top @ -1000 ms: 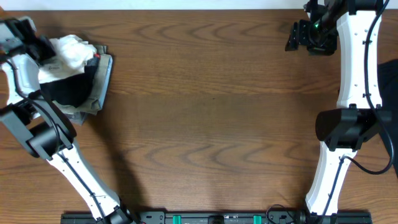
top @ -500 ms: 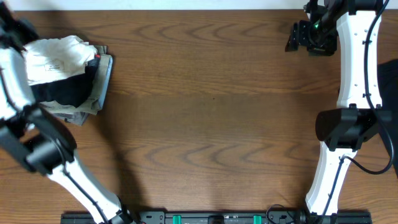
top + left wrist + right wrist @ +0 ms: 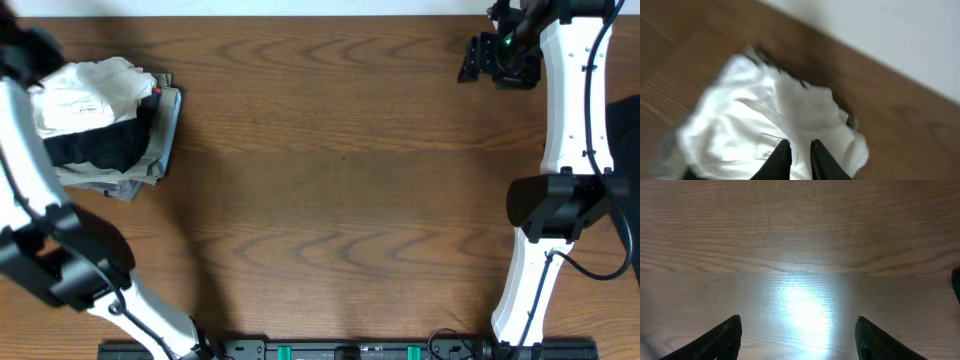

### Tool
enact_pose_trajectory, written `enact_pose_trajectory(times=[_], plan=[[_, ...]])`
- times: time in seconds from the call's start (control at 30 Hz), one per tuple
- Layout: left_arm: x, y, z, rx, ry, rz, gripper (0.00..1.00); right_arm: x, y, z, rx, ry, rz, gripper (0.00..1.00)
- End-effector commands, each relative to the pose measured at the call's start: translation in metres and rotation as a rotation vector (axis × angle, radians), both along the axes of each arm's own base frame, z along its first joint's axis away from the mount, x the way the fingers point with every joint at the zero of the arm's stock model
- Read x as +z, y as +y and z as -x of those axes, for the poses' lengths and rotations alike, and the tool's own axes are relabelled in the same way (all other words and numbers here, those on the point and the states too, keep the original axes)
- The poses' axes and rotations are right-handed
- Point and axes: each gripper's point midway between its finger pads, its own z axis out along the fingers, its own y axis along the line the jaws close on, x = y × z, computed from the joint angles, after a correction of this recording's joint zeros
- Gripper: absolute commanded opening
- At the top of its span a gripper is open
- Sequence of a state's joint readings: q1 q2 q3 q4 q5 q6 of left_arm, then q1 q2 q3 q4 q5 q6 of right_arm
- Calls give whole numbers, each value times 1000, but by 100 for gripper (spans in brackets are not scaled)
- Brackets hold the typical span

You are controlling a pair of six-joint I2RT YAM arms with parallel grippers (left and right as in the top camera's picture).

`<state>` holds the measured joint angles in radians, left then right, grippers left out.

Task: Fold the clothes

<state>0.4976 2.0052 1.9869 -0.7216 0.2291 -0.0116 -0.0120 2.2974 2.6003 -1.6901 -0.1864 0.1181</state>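
Since a second ago the white T-shirt (image 3: pixel 85 90) has sunk from a bunched, lifted heap into a flatter spread, and the left arm has risen well above it. The shirt lies crumpled on top of a pile. A black garment (image 3: pixel 100 148) sits directly under its near side, and khaki-grey folded pieces (image 3: pixel 165 125) stick out beneath both.

The left gripper (image 3: pixel 800 145) hangs high above the shirt with its fingers almost together and only a slit between them. The wrist view is too blurred to show whether a pinch of cloth sits in that slit. The right gripper (image 3: pixel 797 318) is well apart from the shirt, over bare table (image 3: pixel 350 180), with its jaws spread wide and nothing in them.

The step in hand looks like getting the shirt off the pile so it can be laid out flat. To do that well, it should probably be gripped at a shoulder or hem rather than mid-bunch. The grip should take only the thin white layer, or the black garment may drag along. The shirt would need lifting clear before being carried to the open wood beside the pile, and the right arm could come in to hold the opposite shoulder.
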Motion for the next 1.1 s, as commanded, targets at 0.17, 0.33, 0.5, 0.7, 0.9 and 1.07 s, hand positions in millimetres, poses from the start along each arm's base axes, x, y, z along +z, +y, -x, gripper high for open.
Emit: enact_pose_trajectory(times=[0.17,0.33,0.5,0.7,0.9,1.07], plan=[[-115,-27,-30,-59,65,39,17,4,9,-2,19,-16,-5,70],[-169,-42,-33,-85,93,51,27,4,10,-4,20,-25,-5,71],[-174,-45,-26,-88,121,62,27,5,10,-6,20,-34,-5,71],[-98,-42,-21,-79,14,10,28,5,10,-9,20,-45,-5,71],[35,-54,8,-77,-192,-91,82,6,10,-11,13,-55,-6,70],[114,-77,57,-81,-291,-136,98,14,21,-11,12,-72,-72,68]])
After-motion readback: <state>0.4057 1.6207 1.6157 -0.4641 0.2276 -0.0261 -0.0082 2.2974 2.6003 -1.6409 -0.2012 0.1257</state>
